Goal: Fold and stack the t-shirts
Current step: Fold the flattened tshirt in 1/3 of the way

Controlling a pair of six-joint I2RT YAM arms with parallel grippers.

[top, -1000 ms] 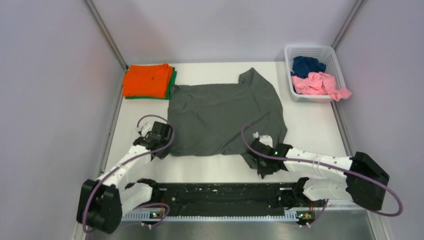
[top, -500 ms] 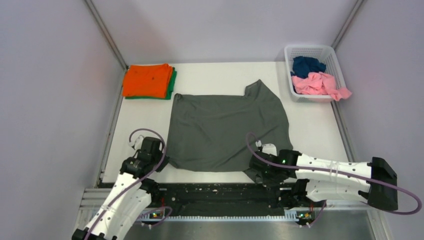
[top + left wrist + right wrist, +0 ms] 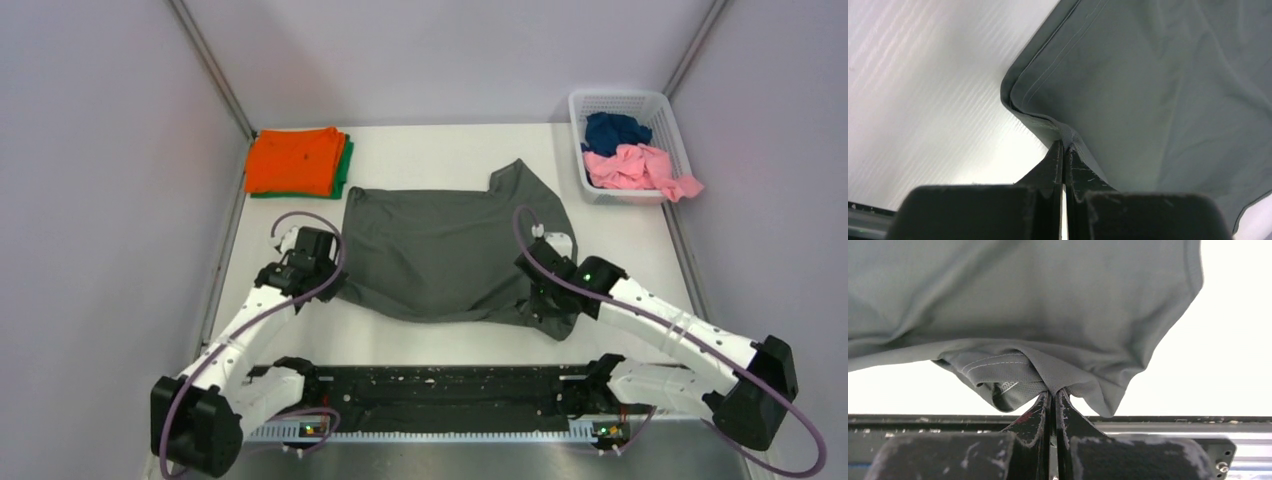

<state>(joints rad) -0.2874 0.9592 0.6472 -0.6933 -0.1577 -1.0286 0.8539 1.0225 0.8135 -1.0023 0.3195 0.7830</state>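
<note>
Gripping the dark grey t-shirt (image 3: 440, 250) by its two near corners with left tool (image 3: 335, 288) and right tool (image 3: 545, 303) clamped tight on cloth, leaving the rest spread crosswise on the desk (image 3: 440, 150), straight beyond both.

The dark grey t-shirt (image 3: 440, 255) is soft cloth. It looks dull, not shiny, with neat stitched lines along its hem. The counter (image 3: 913, 85) is white, smooth and a little shiny. The left tool (image 3: 1064, 146) and right tool (image 3: 1052, 392) are hard, black, dull and scratched. The basket (image 3: 618, 95) is white plastic full of holes.
</note>
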